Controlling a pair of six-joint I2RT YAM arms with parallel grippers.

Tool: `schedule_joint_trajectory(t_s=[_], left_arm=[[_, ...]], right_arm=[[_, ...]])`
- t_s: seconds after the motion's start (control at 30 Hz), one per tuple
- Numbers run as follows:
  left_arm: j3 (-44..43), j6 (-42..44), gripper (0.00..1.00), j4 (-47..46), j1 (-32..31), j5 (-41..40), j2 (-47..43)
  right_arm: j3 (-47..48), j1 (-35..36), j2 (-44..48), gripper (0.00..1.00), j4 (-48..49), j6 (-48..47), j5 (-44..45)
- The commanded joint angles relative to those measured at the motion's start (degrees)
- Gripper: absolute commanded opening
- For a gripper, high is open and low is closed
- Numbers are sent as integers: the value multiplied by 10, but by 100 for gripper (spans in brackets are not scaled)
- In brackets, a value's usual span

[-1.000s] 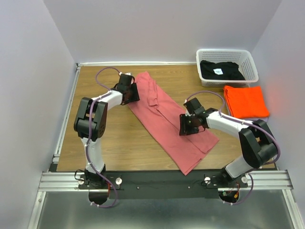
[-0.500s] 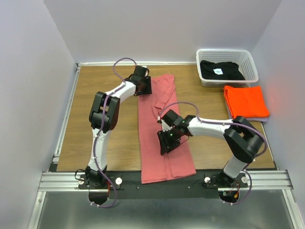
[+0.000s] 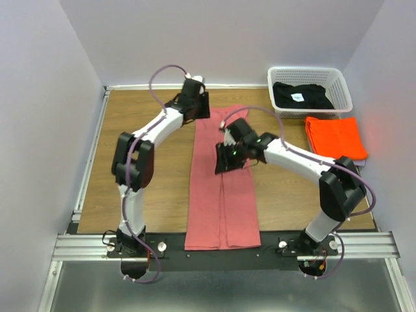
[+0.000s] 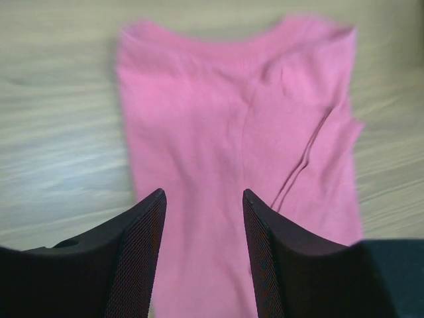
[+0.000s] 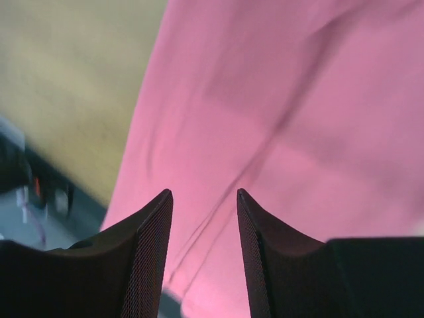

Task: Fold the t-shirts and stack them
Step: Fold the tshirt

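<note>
From above, the pink-red t-shirt (image 3: 222,195) lies flat on the brown table (image 3: 143,188). It is one long thin strip that runs from the far side down to the near side. Its near end lies over the black bar (image 3: 214,259) at the front. The left gripper (image 3: 198,109) sits at the far end of the strip, by its left corner. The right gripper (image 3: 227,158) is over the strip a bit nearer, about a third of the way down. A white basket (image 3: 279,77) stands in the far right corner. The black t-shirt (image 3: 312,97) lies inside it, with a small white label showing. The orange t-shirt (image 3: 335,138) is folded into a neat block on the table, just beside the basket on the near side. It is well apart from the pink-red one. In the left wrist view, the two dark left fingers (image 4: 142,252) stand apart. Pink cloth shows in the gap between them, and nothing is pinched there. The end of the shirt is at the top of this view, with a long fold line on its right side. Bare wood shows on both sides of it. In the right wrist view, the right fingers (image 5: 149,258) stand apart too, with nothing pinched between them. Pink cloth fills most of this view, and a dark fold line slants across it. There is some wood at the top left. Both wrist views are blurry, but the fingertips are well above the cloth.
</note>
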State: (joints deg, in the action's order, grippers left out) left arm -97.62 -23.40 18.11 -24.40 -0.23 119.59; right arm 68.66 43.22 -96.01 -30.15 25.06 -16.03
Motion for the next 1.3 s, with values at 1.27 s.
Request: schedule_joint_trajectory(t_s=[1.27], left_arm=[[586,32,57,-178,41,-71,-552]], right_arm=[[479,-185,-433,39,-11,78,370]])
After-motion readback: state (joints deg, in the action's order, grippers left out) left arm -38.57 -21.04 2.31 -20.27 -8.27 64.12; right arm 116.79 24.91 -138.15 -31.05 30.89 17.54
